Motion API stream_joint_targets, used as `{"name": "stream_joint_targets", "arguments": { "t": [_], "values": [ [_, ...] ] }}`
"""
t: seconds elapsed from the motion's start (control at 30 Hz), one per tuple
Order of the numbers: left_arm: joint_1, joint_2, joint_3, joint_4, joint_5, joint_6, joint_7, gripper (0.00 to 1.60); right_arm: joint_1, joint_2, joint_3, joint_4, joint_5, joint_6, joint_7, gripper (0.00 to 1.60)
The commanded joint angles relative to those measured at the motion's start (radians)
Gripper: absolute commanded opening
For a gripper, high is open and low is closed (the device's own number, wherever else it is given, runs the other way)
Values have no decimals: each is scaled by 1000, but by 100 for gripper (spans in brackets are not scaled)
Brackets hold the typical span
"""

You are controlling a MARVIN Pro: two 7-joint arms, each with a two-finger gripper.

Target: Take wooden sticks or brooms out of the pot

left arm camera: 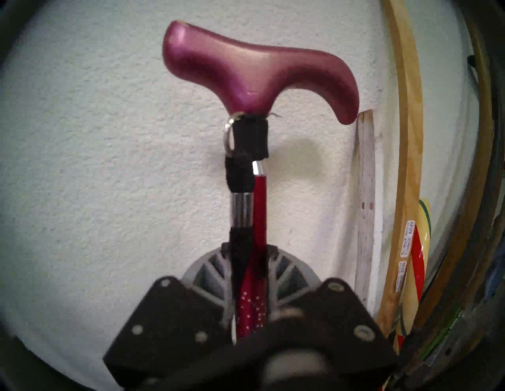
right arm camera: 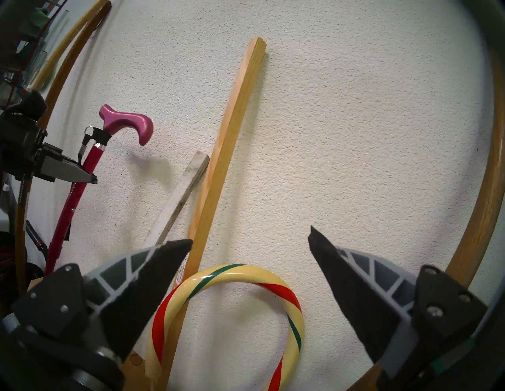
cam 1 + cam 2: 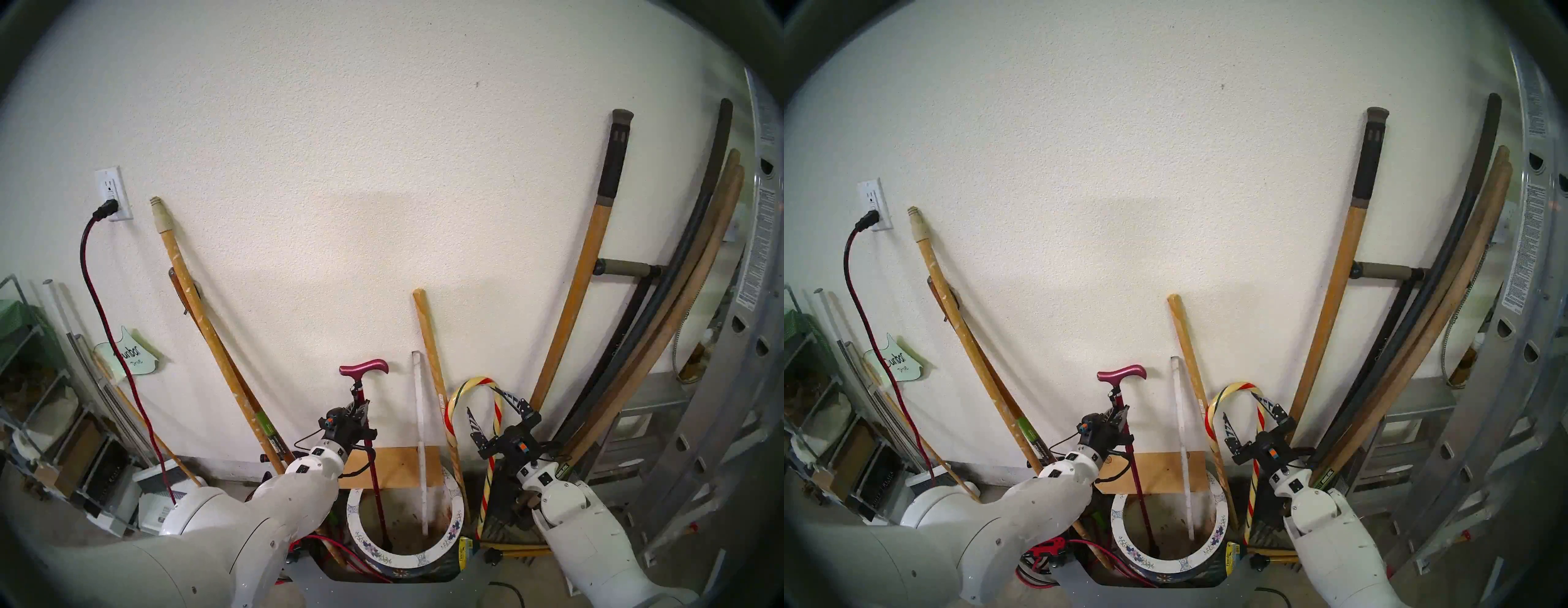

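Observation:
The pot, with a white flowered rim, stands on the floor by the wall. A magenta T-handled cane stands upright with its foot inside the pot. My left gripper is shut on its shaft just below the handle. A thin white slat also stands in the pot, leaning on the wall. The striped candy-cane stick runs down just right of the rim. My right gripper is open, with a finger on each side of the stick's hook.
Tan tool handles lean on the wall at the left, behind the pot and in a bundle at the right. An aluminium ladder closes off the right side. A red-black cord hangs from a wall socket. Shelving stands far left.

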Motion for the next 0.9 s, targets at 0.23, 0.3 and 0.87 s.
{"name": "stream_joint_targets", "arguments": {
  "t": [0.23, 0.3, 0.87],
  "values": [
    [21, 49, -8, -193, 10, -182, -41, 0, 1, 2, -1, -1, -2, 0, 1, 160],
    [17, 52, -11, -215, 6, -194, -49, 0, 1, 2, -1, -1, -2, 0, 1, 160],
    [-9, 107, -53, -459, -16, -194, -106, 0, 1, 2, -1, -1, 0, -1, 1, 160]
  ]
}}
